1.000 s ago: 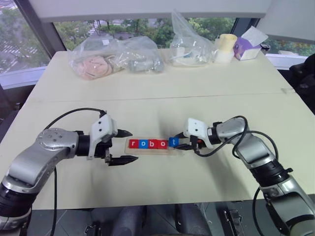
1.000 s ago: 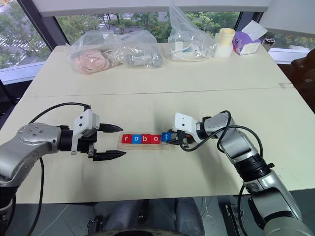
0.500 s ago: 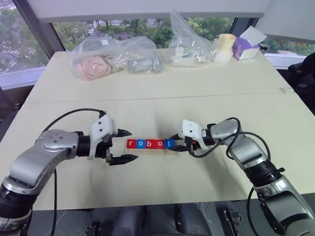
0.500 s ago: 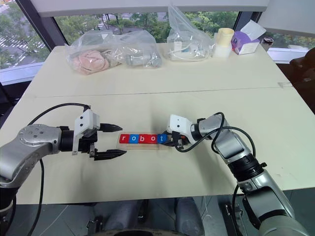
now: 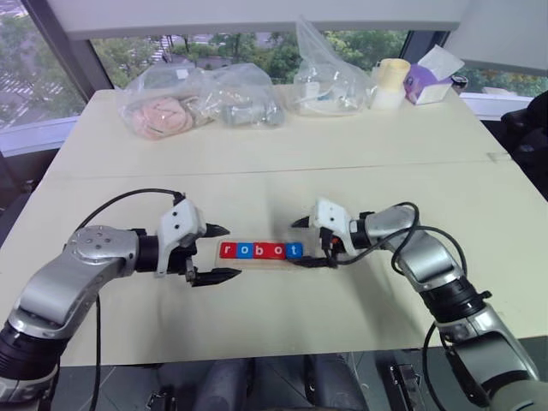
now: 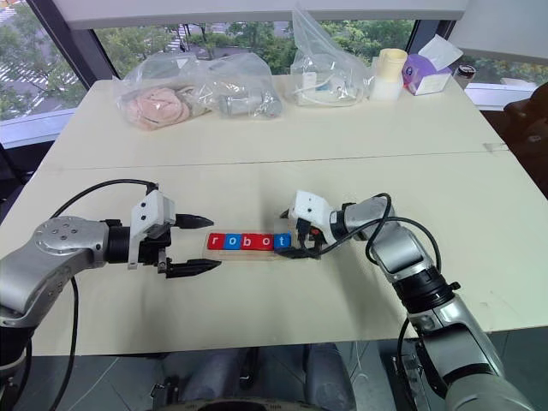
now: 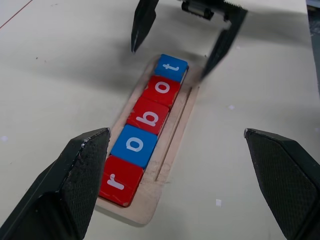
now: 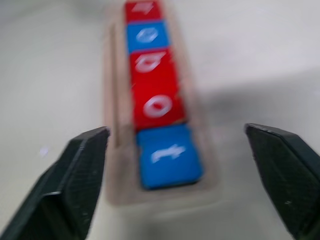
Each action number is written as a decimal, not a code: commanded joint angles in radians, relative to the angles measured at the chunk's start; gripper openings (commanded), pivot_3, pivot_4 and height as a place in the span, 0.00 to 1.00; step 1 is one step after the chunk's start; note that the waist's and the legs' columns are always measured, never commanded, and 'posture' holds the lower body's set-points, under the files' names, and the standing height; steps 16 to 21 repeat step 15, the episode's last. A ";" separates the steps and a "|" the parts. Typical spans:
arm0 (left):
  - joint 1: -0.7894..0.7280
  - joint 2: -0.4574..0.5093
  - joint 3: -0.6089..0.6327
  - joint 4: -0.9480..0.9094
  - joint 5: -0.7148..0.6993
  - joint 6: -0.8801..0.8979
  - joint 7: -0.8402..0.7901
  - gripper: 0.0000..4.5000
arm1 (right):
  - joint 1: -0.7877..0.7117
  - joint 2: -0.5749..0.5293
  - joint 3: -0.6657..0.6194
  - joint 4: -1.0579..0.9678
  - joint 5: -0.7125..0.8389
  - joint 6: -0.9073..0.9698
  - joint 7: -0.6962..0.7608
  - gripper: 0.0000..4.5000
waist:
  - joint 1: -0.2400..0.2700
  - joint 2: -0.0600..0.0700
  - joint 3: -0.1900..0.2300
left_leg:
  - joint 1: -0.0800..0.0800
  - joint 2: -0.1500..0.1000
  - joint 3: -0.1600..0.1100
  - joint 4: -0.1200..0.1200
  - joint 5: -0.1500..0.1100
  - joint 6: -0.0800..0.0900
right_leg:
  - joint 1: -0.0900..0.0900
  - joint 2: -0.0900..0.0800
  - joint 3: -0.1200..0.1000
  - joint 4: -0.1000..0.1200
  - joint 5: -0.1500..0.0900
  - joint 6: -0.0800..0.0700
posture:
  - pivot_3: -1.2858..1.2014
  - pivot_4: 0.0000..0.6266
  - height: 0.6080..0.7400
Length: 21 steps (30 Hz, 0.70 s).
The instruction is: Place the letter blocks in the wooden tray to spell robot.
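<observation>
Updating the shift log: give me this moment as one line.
five red and blue letter blocks: spell robot in pale wooden tray | right gripper: open, at blue t block | left gripper: open, at r end

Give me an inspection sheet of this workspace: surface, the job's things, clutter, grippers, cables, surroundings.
Surface: pale table, bare around the work area.
Job's things: five letter blocks lie in the wooden tray, reading r, o, b, o, t; colours red, blue, red, red, blue.
Clutter: plastic bags, a pale cup and a tissue box at the far edge.
Grippers: left gripper open beside the r end; right gripper open at the t end, holding nothing.
Cables: black cables loop over both arms.
Surroundings: windows with trees outside.
</observation>
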 commanded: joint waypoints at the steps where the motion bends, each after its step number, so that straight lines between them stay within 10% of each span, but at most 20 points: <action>1: -0.008 -0.004 0.016 -0.015 0.000 -0.014 0.005 1.00 | -0.038 0.017 -0.078 0.002 0.028 0.014 -0.069 0.99 | 0.000 0.000 0.000 | 0.000 0.000 0.000 0.000 0.000 0.000 | 0.000 0.000 0.000 0.000 0.000 0.000 | 0.52 0.24 1.00; 21: 0.306 -0.047 0.410 -0.108 -0.200 0.152 0.136 1.00 | 0.345 -0.165 -0.461 -0.551 0.450 0.460 -0.180 0.99 | -0.002 0.000 0.000 | -0.002 0.001 0.000 -0.001 0.000 0.000 | -0.003 -0.001 0.002 0.000 0.000 0.000 | 0.52 0.24 1.00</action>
